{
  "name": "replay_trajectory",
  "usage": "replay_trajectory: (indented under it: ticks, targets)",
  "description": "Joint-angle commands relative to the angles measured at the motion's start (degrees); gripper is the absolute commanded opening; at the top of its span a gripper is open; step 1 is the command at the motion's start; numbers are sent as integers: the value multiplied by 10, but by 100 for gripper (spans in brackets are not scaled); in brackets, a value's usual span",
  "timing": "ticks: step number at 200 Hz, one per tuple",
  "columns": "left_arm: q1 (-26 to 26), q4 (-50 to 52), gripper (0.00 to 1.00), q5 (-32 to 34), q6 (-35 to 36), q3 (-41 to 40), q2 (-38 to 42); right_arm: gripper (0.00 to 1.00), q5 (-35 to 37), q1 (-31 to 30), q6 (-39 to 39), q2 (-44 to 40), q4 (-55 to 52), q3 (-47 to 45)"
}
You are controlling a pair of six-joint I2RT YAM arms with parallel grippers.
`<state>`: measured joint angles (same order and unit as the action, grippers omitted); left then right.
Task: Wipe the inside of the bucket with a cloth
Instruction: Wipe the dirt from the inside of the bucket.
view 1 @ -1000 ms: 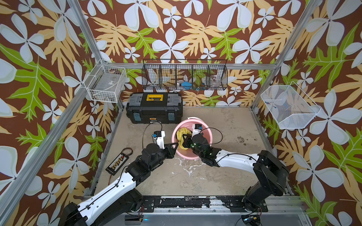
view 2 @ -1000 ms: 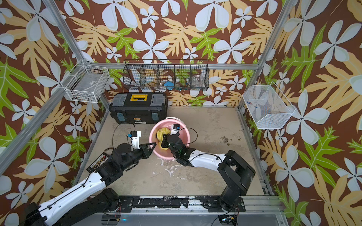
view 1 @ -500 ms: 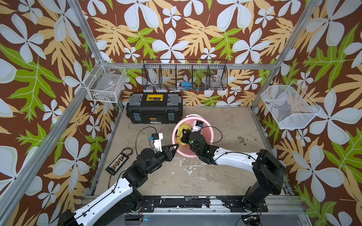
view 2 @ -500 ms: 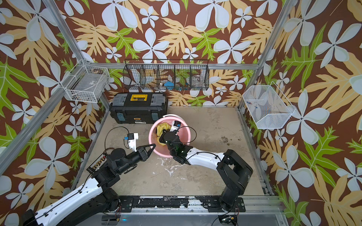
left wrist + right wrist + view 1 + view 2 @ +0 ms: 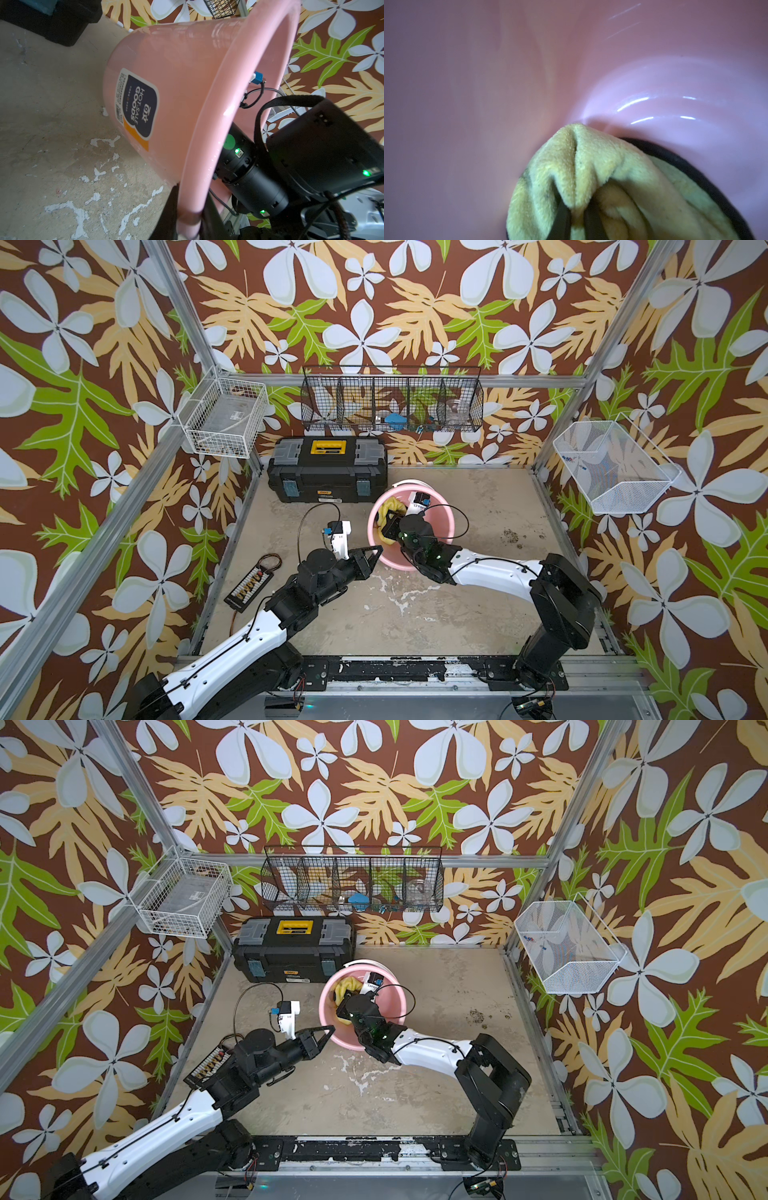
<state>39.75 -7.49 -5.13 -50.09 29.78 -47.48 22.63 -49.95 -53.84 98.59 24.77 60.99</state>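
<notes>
The pink bucket (image 5: 441,512) (image 5: 395,995) stands mid-table in both top views; its dark label (image 5: 138,108) faces the left wrist camera. My left gripper (image 5: 376,550) (image 5: 331,1029) (image 5: 190,218) is shut on the bucket's near-left rim, one finger outside the wall and one inside. My right arm reaches down into the bucket from the right. The right gripper (image 5: 576,214) is shut on a fold of the yellow cloth (image 5: 591,166), which lies against the inner wall near the rim. From above, the cloth (image 5: 390,507) (image 5: 347,986) shows at the bucket's far-left inner side.
A black-and-yellow toolbox (image 5: 328,472) sits just behind and left of the bucket. A small black board with a cable (image 5: 249,585) lies at the left floor edge. Wire baskets hang on the back wall (image 5: 392,400), the left post (image 5: 224,418) and the right wall (image 5: 615,464).
The right wrist has shifted up and farther back inside the bucket, dragging the cloth up along the far-left wall. The left arm has changed posture slightly while keeping its hold on the rim.
</notes>
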Motion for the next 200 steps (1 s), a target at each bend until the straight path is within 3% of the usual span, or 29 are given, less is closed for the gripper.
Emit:
replay_trajectory:
  ticks: [1, 72, 128, 200]
  targets:
    - [-2, 135, 0, 21, -18, 2, 0, 0, 1, 4, 2, -1, -3, -1]
    - [-2, 198, 0, 18, -24, 33, -17, 0, -62, -14, 90, 49, -163, 41]
    - [-2, 220, 0, 20, -41, 35, 3, 0, -92, -15, 130, 74, -185, 47]
    - [-3, 237, 0, -7, -90, 51, 13, 0, -137, -25, 240, 67, -326, 146]
